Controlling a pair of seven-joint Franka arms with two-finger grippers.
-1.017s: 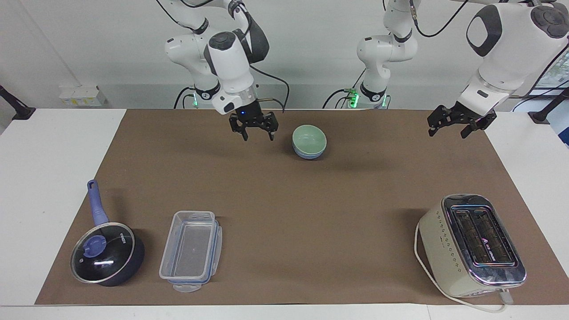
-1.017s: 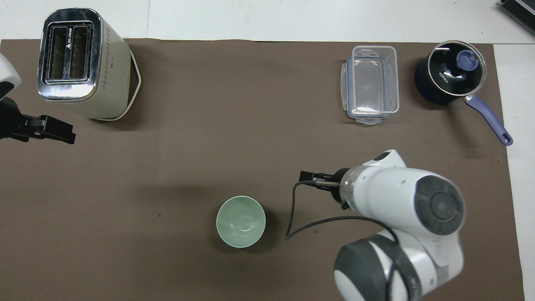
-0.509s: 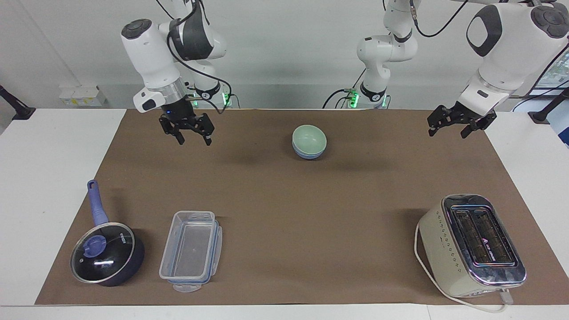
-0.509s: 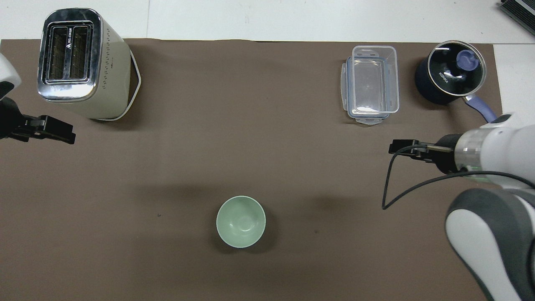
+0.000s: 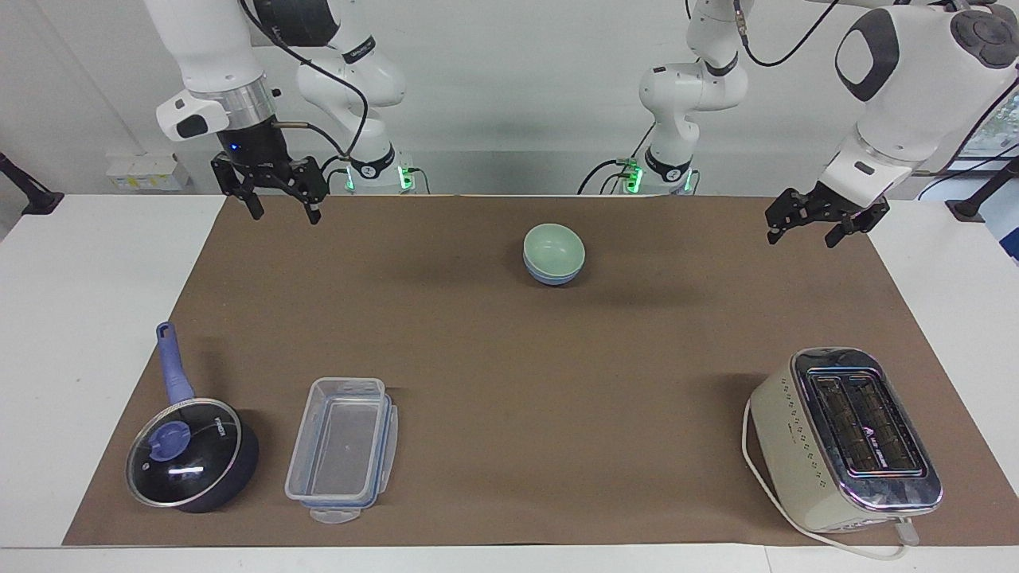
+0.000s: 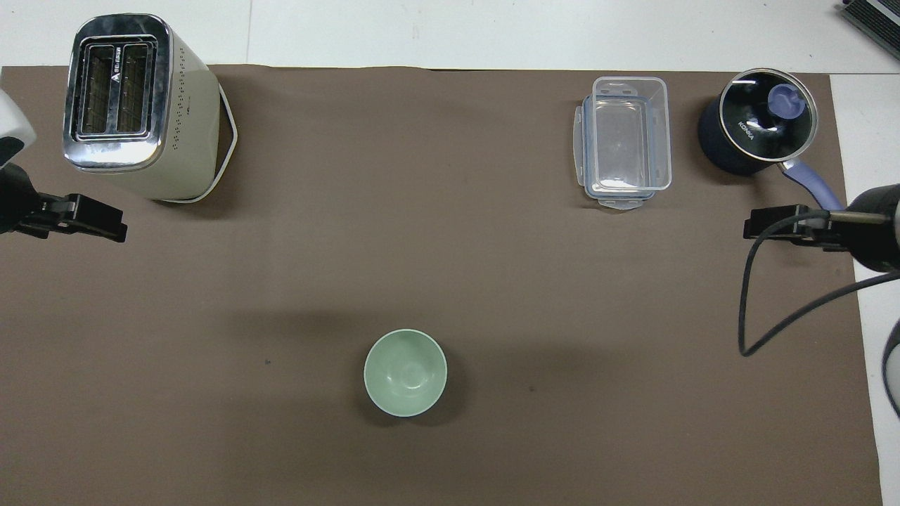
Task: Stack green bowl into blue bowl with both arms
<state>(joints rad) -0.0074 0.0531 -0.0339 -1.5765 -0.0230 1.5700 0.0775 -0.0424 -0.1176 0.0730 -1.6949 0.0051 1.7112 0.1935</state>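
The pale green bowl (image 5: 554, 245) sits nested inside the blue bowl (image 5: 549, 277) on the brown mat, near the robots and about midway between the two arms. In the overhead view the green bowl (image 6: 406, 372) covers the blue bowl. My right gripper (image 5: 277, 208) is open and empty, raised over the mat's corner at the right arm's end, well apart from the bowls; it also shows in the overhead view (image 6: 773, 228). My left gripper (image 5: 802, 234) is open and empty, raised over the mat's edge at the left arm's end, and waits there.
A cream toaster (image 5: 848, 438) with its cord stands far from the robots at the left arm's end. A clear plastic container (image 5: 342, 446) and a dark lidded pot with a blue handle (image 5: 187, 454) stand far from the robots at the right arm's end.
My right gripper has swung away from beside the stacked bowls toward the right arm's end of the table and risen. The left arm and the bowls have not moved.
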